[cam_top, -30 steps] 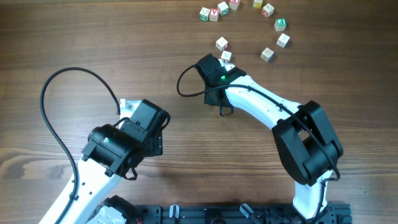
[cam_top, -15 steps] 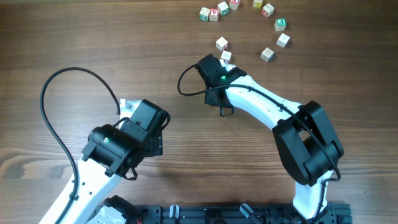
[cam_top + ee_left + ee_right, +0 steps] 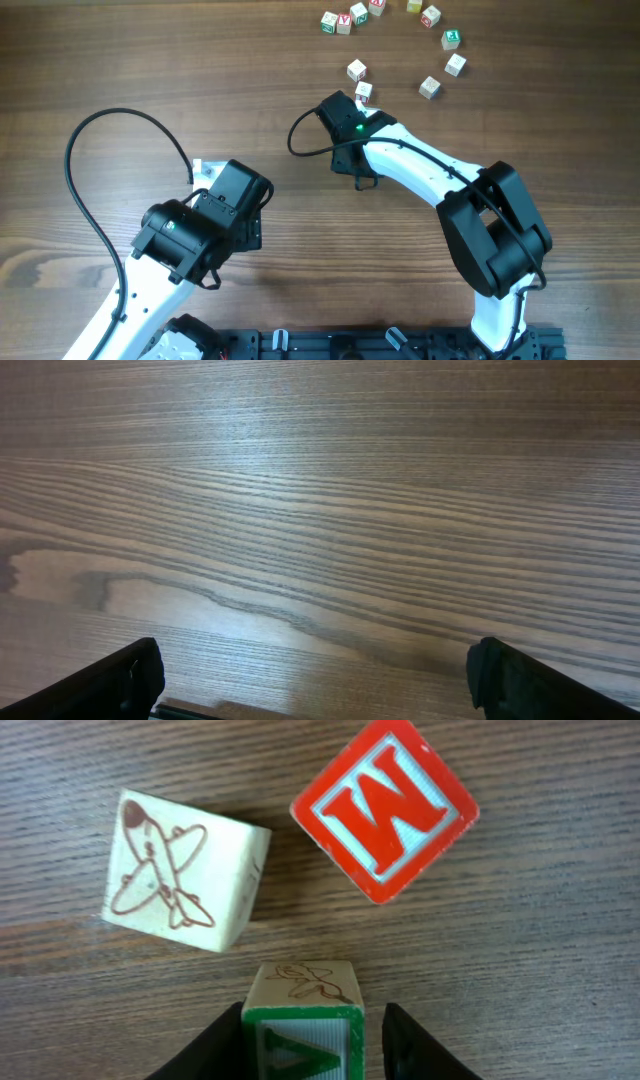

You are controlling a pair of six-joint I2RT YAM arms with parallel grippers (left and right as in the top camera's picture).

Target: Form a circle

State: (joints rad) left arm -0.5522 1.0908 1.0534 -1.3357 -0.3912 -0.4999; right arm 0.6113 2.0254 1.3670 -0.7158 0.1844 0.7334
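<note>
Between right jaws: one green block [image 3: 301, 1020]; beyond, two more blocks [image 3: 185, 870].

Scattered letter blocks [image 3: 429, 88] on the wooden table [image 3: 100, 60]

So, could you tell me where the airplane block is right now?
In the right wrist view, the airplane block sits upper left, beside the red letter block and above the green-edged block.

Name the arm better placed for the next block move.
Right. The right gripper straddles the green block, with the plane block and red block just ahead; the left gripper hangs open over the table, no block in its view.
</note>
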